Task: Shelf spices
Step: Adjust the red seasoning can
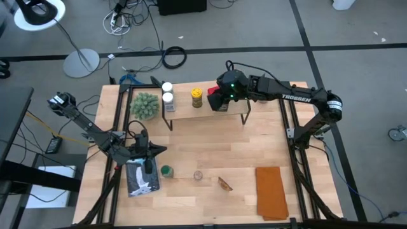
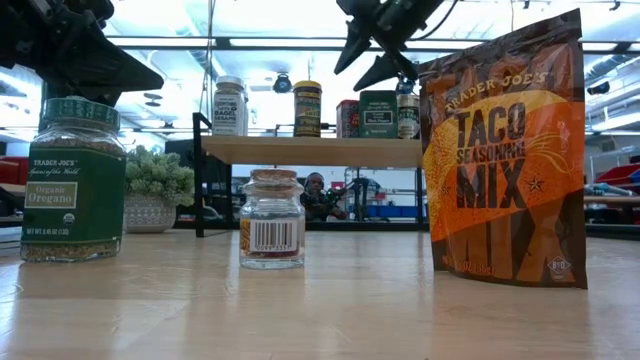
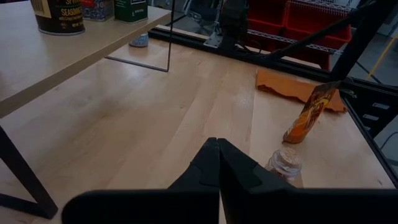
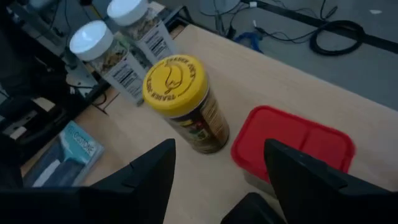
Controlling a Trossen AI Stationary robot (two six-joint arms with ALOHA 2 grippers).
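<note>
Spices are seen partly shelved: white-lidded jars point(image 1: 167, 93), a yellow-lidded jar point(image 1: 197, 97) and a red tin point(image 4: 292, 149) stand on the shelf point(image 1: 191, 112) at upper centre, where the right gripper point(image 4: 217, 171) is held open, empty. At lower left, the left gripper point(image 3: 217, 163) is shut beside a green-lidded jar point(image 1: 166, 170).

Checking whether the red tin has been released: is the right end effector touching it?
Apart. The right wrist view shows the right end effector open above the shelf, both fingers clear of the red tin, which stands beside the yellow-lidded jar.
</note>
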